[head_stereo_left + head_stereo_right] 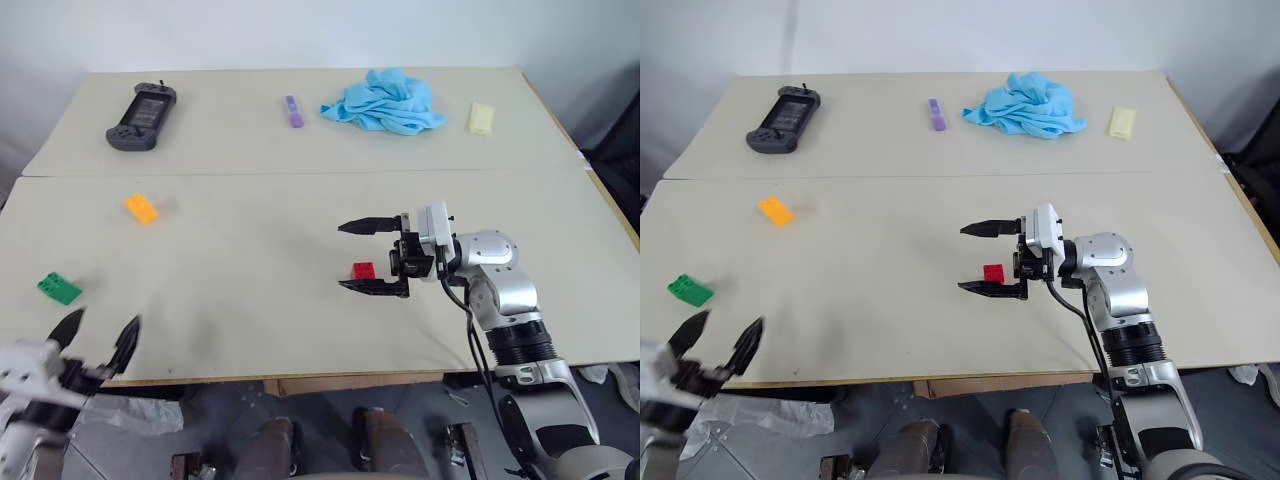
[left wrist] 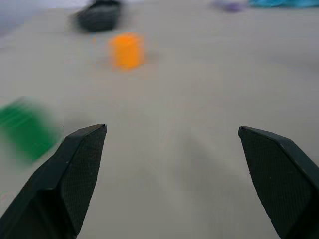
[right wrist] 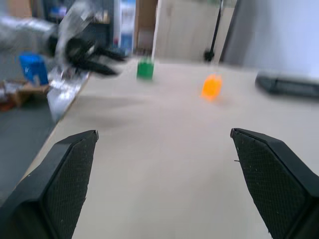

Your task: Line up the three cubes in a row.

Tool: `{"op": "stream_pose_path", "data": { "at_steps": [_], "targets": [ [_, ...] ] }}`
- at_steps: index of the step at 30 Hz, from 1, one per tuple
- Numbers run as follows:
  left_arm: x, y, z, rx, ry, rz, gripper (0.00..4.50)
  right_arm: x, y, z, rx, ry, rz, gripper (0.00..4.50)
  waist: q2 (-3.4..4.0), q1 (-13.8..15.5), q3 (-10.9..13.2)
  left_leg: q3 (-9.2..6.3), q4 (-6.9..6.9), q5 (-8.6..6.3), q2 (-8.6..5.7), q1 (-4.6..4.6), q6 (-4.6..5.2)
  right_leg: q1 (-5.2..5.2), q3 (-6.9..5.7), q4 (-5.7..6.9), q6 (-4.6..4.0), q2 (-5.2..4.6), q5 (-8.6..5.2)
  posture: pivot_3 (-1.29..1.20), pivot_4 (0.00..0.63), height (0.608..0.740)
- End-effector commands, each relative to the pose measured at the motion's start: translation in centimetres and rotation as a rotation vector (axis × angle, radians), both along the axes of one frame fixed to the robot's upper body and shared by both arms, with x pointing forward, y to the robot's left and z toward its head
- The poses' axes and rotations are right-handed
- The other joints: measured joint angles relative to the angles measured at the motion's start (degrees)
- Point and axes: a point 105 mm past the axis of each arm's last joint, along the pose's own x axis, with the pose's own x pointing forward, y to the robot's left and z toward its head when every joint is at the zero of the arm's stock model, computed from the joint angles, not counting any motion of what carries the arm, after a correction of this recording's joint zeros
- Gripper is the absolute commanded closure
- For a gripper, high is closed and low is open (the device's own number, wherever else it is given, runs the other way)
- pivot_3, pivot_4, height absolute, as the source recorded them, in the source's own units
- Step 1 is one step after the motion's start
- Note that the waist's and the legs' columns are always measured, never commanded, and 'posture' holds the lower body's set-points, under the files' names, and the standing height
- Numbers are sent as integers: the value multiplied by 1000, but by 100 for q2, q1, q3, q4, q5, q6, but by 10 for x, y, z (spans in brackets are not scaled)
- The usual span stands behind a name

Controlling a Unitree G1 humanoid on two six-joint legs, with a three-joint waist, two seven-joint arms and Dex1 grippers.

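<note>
From my station I see the right claw [image 1: 361, 256] hanging over the middle of the counter [image 1: 250, 260], pointing toward the robot's left, its two fingers spread wide. The red cube [image 1: 363, 270] lies on the counter below them, touching neither as far as I can tell. The left claw [image 1: 98, 333] sits at the counter's near left edge, fingers also spread, gripping nothing. The green cube [image 1: 59, 288] rests just beyond it near that edge, and the orange cube [image 1: 141, 208] lies farther in, well apart from the red one. Along the far side I make out a dark handheld game controller [image 1: 142, 116], a small purple stick [image 1: 293, 111], a crumpled blue cloth [image 1: 385, 102] and a pale yellow block [image 1: 481, 118]. I can read no writing or brand on anything.
</note>
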Motion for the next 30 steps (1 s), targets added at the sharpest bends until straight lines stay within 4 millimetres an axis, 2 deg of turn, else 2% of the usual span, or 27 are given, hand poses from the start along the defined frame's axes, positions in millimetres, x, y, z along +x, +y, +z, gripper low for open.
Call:
{"op": "stream_pose_path", "data": {
  "at_steps": [1, 7, 9, 13, 18, 21, 22, 25, 30],
  "targets": [
    [-27, 25, 5, -3, -56, 174, 0, -2, 0, 6, 42, -29, 27, 25, -3, 55, 0, -2, 1, -1, -1, 11, 2, 15, -1, -2, 0, -3, 0, 0, 150, 740],
    [-54, 54, -4, -55, -76, 364, 0, -1, -2, 3, 42, -75, 19, 25, -14, 70, -6, -18, -3, -12, -2, 26, 6, 39, -9, -18, -2, -7, 1, 0, 150, 740],
    [-56, 57, -9, -51, -56, 387, 0, -1, -3, 0, 29, -82, 18, 25, -14, 30, -6, -18, -7, -14, -1, 26, 6, 38, -10, -21, -3, -7, 1, 0, 150, 740],
    [-16, 38, 9, -43, -75, 295, 0, -1, -5, 2, 33, -64, 8, 25, -16, 16, -7, -22, -8, -15, -2, 22, 9, 41, -15, -27, -3, -7, 1, 0, 150, 740],
    [19, 25, 33, -143, -145, 419, 0, -5, 0, 6, 35, -56, 39, 25, -16, -9, -8, -27, -6, -15, -2, 24, 7, 43, -16, -23, -2, -6, 2, 0, 150, 740],
    [51, 5, 34, -162, -71, 411, 0, -6, 3, 6, 28, -53, 48, 25, -16, -7, -8, -26, -6, -16, -2, 24, 6, 38, -16, 6, -3, -2, 2, 0, 150, 740],
    [58, 4, 34, -165, -52, 459, 0, -6, 4, 6, 28, -51, 51, 25, -17, -13, -8, -26, -6, -15, -4, 23, 5, 38, -16, 6, -2, 0, 2, 0, 150, 740],
    [66, 10, 41, -146, -51, 624, 0, -6, 5, 8, 33, -49, 51, 25, -21, -12, -10, -25, -3, -14, -4, 22, 4, 36, -15, 10, -2, 8, 2, 0, 150, 740],
    [76, 8, 49, -177, -83, 716, 0, -6, 6, 9, 34, -48, 46, 25, -21, -4, -11, -25, -3, -13, -4, 22, 1, 33, -15, 11, -2, 10, 2, 0, 150, 740]
  ]
}}
